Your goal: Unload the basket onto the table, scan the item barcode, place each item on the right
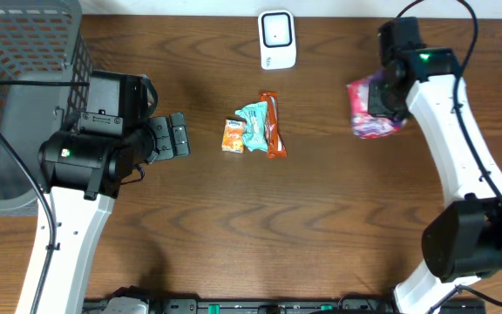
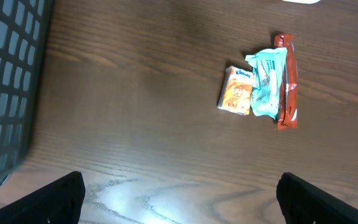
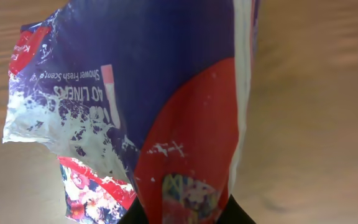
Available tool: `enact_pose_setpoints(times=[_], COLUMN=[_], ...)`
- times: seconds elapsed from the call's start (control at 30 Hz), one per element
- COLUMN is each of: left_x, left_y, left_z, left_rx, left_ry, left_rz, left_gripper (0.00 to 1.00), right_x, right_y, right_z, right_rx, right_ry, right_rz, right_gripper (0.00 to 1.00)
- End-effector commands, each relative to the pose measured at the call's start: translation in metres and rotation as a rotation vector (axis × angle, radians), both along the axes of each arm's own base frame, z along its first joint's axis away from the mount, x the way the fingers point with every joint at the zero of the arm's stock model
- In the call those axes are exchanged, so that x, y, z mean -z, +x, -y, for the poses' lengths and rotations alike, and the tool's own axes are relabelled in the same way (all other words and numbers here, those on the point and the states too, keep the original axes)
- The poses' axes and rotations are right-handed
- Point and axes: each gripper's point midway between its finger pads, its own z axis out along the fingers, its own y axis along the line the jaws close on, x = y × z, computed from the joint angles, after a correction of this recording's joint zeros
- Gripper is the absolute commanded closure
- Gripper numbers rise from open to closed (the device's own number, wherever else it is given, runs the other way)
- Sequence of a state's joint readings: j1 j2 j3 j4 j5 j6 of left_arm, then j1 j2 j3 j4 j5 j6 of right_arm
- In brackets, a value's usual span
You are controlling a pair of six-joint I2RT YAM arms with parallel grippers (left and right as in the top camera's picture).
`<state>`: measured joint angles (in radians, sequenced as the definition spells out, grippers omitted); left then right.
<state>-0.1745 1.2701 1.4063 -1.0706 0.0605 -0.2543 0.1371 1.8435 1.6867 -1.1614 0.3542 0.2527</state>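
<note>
The item is a purple and red plastic packet [image 1: 371, 122] printed with "liners" [image 3: 166, 93]. My right gripper [image 1: 382, 94] is shut on one end of it at the right of the table, and the dark fingertips [image 3: 135, 216] pinch it at the bottom of the right wrist view [image 3: 182, 214]. No barcode shows on the packet's visible face. A white scanner [image 1: 277, 39] stands at the table's far middle edge. My left gripper [image 1: 179, 136] is open over bare wood at the left [image 2: 179, 199], holding nothing.
Three small packs lie mid-table: an orange tissue pack [image 1: 233, 136], a teal packet [image 1: 254, 126] and a red bar [image 1: 273, 124]. They also show in the left wrist view [image 2: 236, 90]. A dark mesh basket [image 1: 20, 96] fills the far left.
</note>
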Motion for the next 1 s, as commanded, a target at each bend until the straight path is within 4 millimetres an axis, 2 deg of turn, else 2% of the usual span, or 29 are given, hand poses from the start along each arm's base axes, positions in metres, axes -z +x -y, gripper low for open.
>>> enact_pose_setpoints(times=[0.0,0.17,0.33,0.4,0.6,0.67,0.87,0.97], left_x=[0.002,0.002,0.002,0.002,0.002,0.002,0.002,0.002], left_y=[0.000,0.000,0.000,0.000,0.000,0.000,0.000,0.000], left_z=[-0.003,-0.003,-0.003,-0.003,-0.003,-0.003,-0.003,-0.003], left_rx=[-0.003,-0.003,-0.003,-0.003,-0.003,-0.003,-0.003,-0.003], left_ry=[0.015,0.015,0.015,0.015,0.015,0.015,0.015,0.015], left_rz=[-0.005,-0.005,-0.005,-0.005,-0.005,-0.005,-0.005,-0.005], left_gripper=[0.02,0.02,0.02,0.02,0.02,0.02,0.02,0.02], right_x=[-0.007,0.026,0.041,0.045,0.055,0.057,0.057,0.051], right_y=[-0.003,-0.006,-0.002,0.000,0.002,0.003,0.006,0.008], right_z=[0.043,0.034,0.009,-0.005,-0.057,-0.078,-0.129,-0.151], right_rx=[0.151,0.118,0.058,0.027,-0.078,-0.116,-0.209,-0.245], right_ry=[-0.304,-0.325,-0.319,-0.318,-0.220,-0.181,-0.084,-0.008], right_rz=[0.046,-0.014,-0.014,-0.008,0.008,0.022,0.071,0.086], right_gripper=[0.99,0.99,0.83,0.70,0.55,0.38,0.12,0.08])
